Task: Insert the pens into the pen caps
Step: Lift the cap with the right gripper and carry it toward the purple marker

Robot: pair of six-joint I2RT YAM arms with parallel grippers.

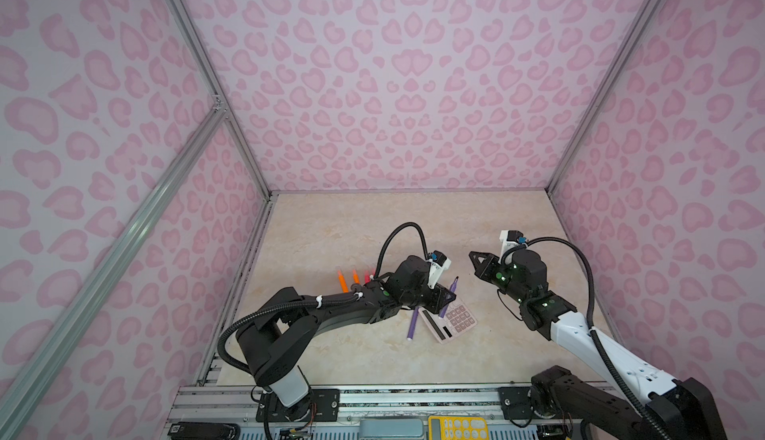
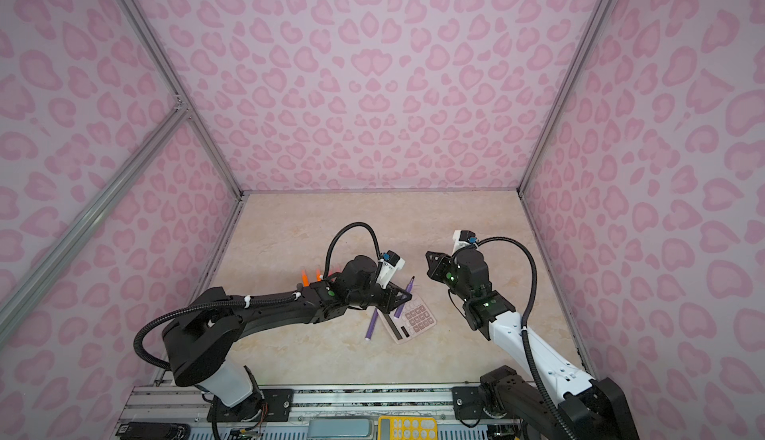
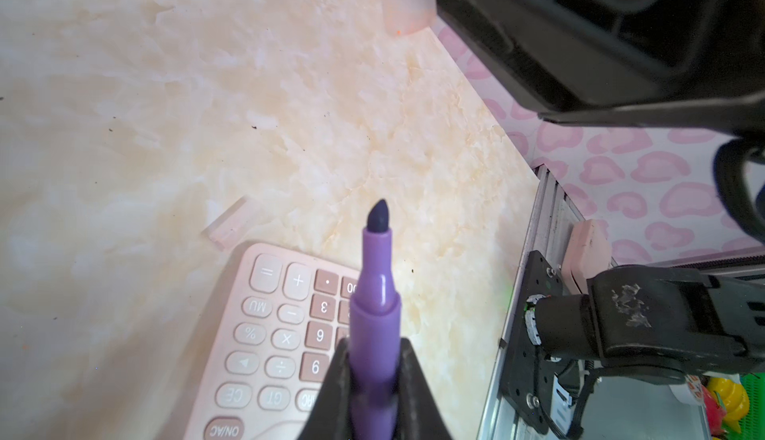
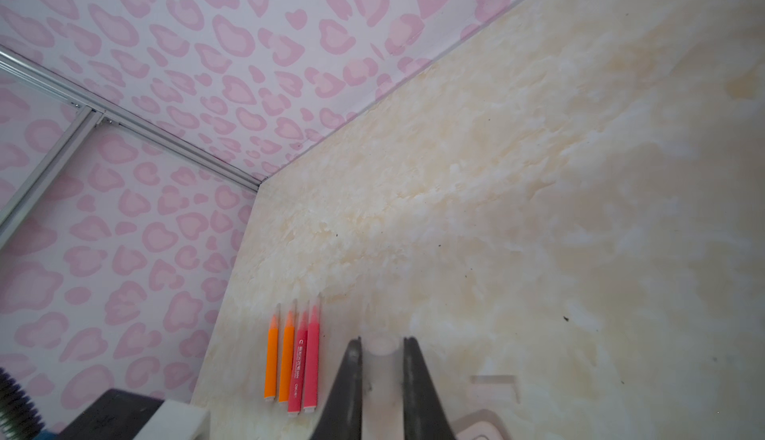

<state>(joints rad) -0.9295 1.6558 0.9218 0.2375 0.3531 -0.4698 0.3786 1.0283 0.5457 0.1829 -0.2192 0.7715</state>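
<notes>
Pink blotch-printed walls [image 1: 414,86] close in a cream marbled tabletop [image 1: 331,231]. Just right of centre in both top views, the left gripper [image 1: 448,298] is clamped tight on a purple pen [image 3: 374,293]. Its dark bare tip juts past the fingers and slants toward the upper right, above a pink calculator [image 1: 453,322]. A second purple pen [image 1: 412,326] lies flat just beside the calculator's left edge, its upper end hidden under the left arm.

Further right, apart from that bare tip, the right gripper [image 4: 381,342] is pinched on a clear pen cap [image 3: 407,1]. One round end shows between the fingers in the right wrist view. In the top views this cap is too pale to make out.

Four more pens lie side by side left of the left gripper: two orange pens [image 4: 277,359] and two pink-red pens [image 4: 304,369]. In both top views only their far ends peep out behind the left arm. The right wrist view shows them almost whole, each with a faint clear sleeve [image 4: 292,307] over its tip.

A loose cap [image 3: 229,225] lies on the marble near a corner of the calculator, almost lost against the pattern.

At the bottom edge of both top views, off the table, a yellow calculator [image 1: 455,427] and a grey case [image 1: 391,427] are cut off by the frame. The left wrist view catches the corner of a green basket [image 3: 745,388] with something yellow in it, too cropped to identify.
</notes>
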